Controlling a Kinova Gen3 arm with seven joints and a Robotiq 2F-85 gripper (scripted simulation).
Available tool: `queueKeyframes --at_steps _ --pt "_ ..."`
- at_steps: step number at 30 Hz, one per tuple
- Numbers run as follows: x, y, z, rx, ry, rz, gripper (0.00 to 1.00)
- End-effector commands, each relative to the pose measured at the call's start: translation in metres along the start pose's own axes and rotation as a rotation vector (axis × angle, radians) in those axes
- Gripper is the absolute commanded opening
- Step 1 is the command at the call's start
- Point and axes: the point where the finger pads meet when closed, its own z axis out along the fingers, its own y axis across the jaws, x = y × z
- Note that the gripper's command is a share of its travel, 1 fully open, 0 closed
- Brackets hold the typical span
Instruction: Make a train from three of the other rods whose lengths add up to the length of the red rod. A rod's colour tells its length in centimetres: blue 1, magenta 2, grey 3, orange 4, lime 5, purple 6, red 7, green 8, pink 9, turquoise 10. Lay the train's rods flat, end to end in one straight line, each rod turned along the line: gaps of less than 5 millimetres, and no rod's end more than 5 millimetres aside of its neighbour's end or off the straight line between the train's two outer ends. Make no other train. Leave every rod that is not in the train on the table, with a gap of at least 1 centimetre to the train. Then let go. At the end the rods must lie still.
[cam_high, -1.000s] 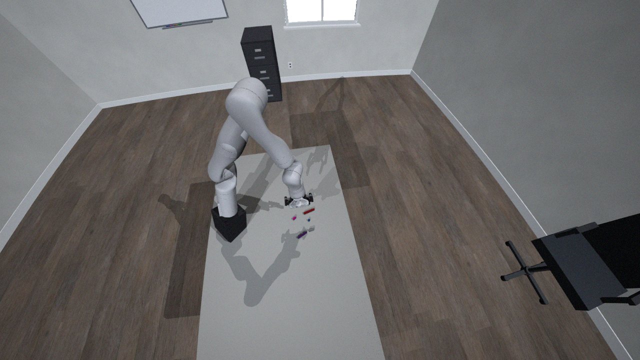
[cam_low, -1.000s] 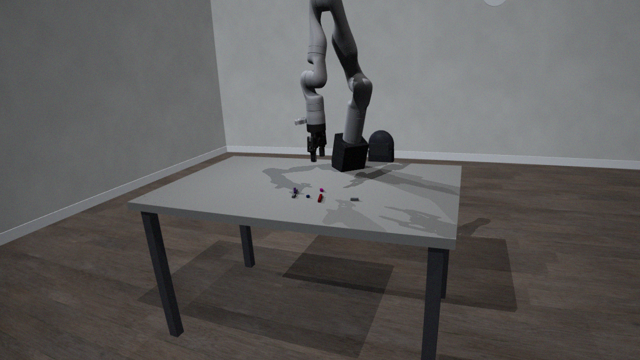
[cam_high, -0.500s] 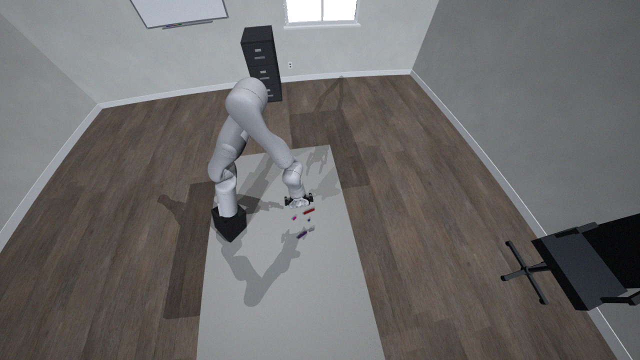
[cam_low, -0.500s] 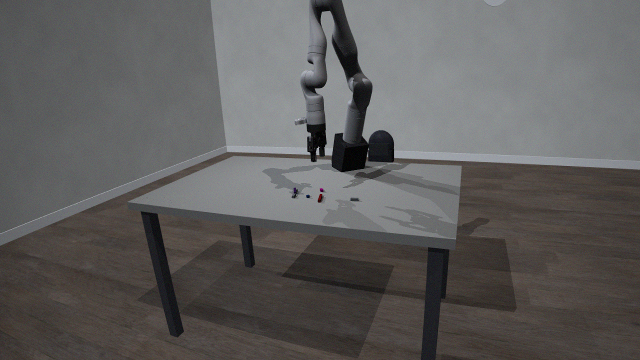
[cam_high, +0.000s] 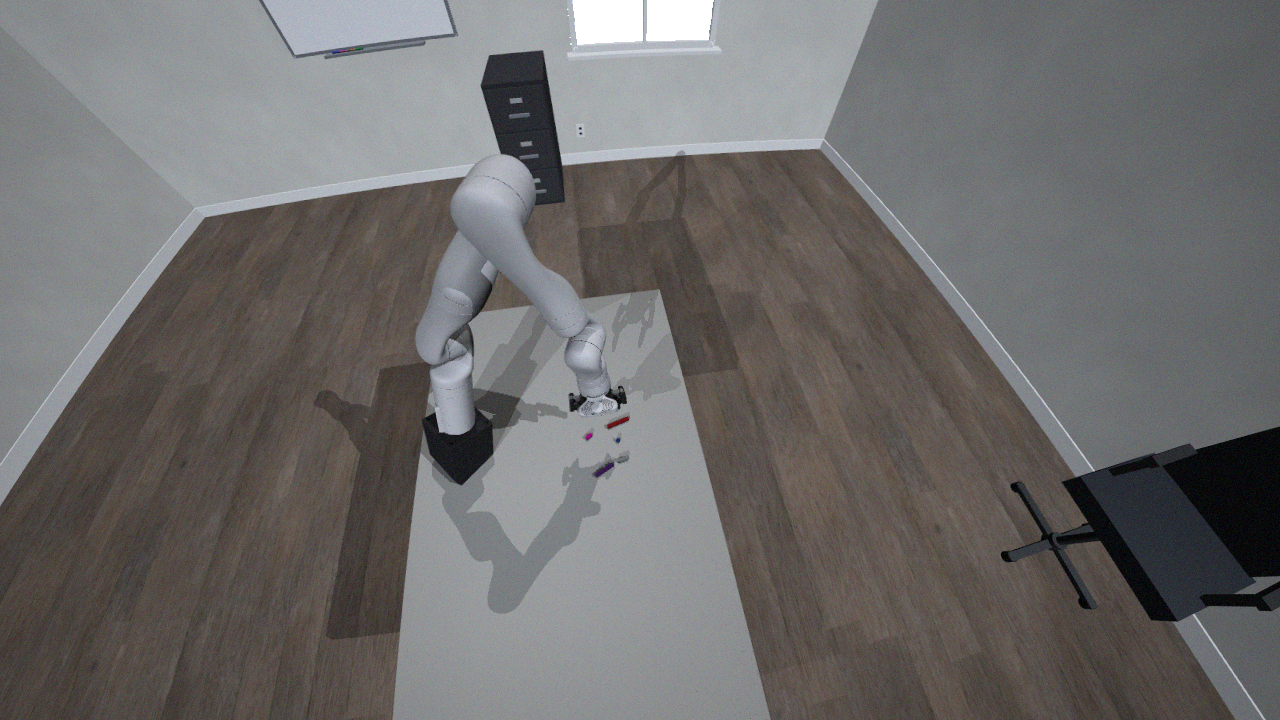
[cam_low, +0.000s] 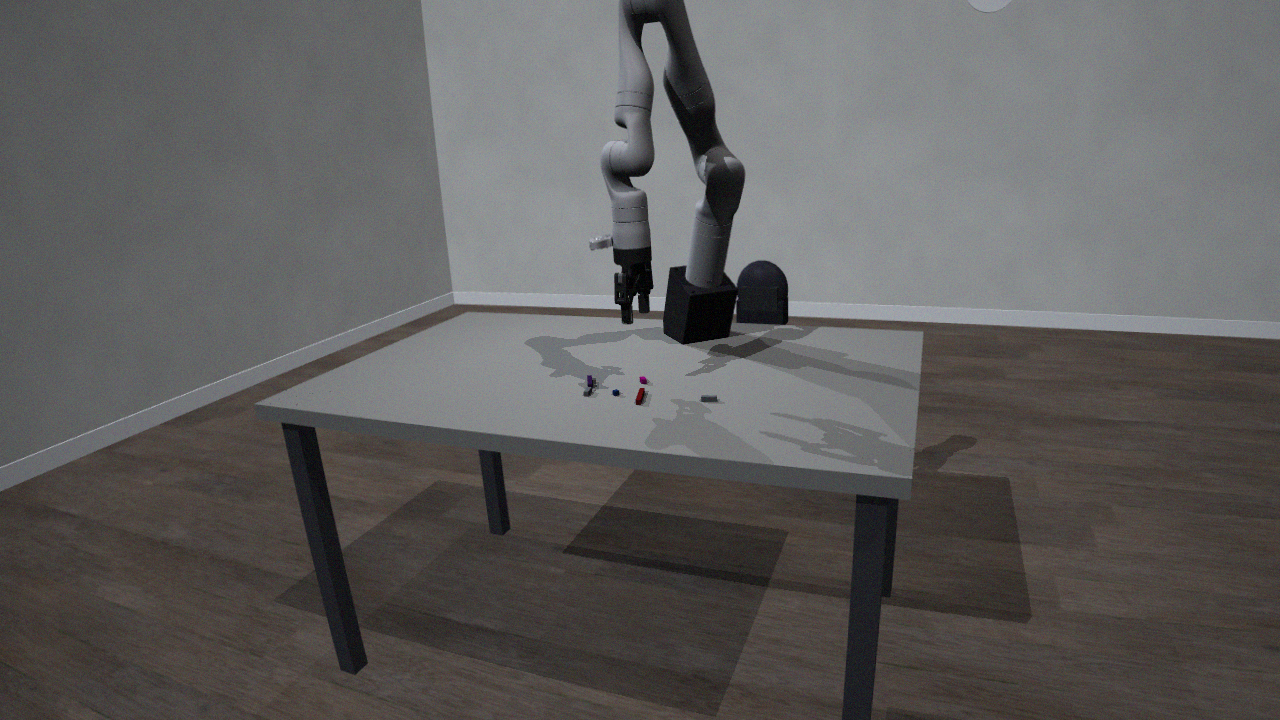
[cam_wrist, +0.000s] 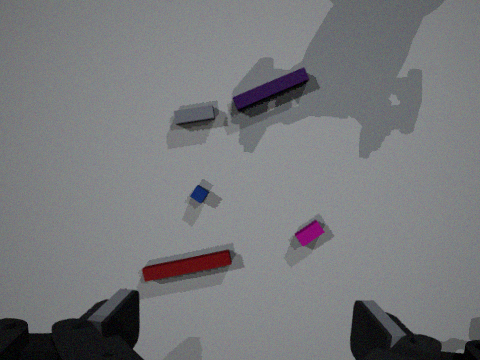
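Hand spread, empty; seen from above, grey rod beside purple rod lies near-right, lengthwise roughly along the finger line, probably requiring a quarter-turn.

Tabletop: matt, pale grey, finely speckled. Rods, red, purple and magenta: smooth, flat-faced, plastic-looking, with little shine. Arm: smooth, pale casing with a soft sheen. Tool: dull black, with smooth grey finger pads. Floor: brown, wood-grained planks, low sheen. Walls: matt, faintly mottled.
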Motion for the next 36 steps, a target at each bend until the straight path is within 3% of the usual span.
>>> queueKeyframes --at_steps 1,28,36 --pt "0.0002 -0.0003 -0.0003 0.001 0.001 0.0 1.0" --pt "0.0002 -0.0003 -0.0002 0.001 0.001 -0.003 1.0" --pt "0.0008 0.0006 0.0042 -0.006 0.015 -0.127 1.0"
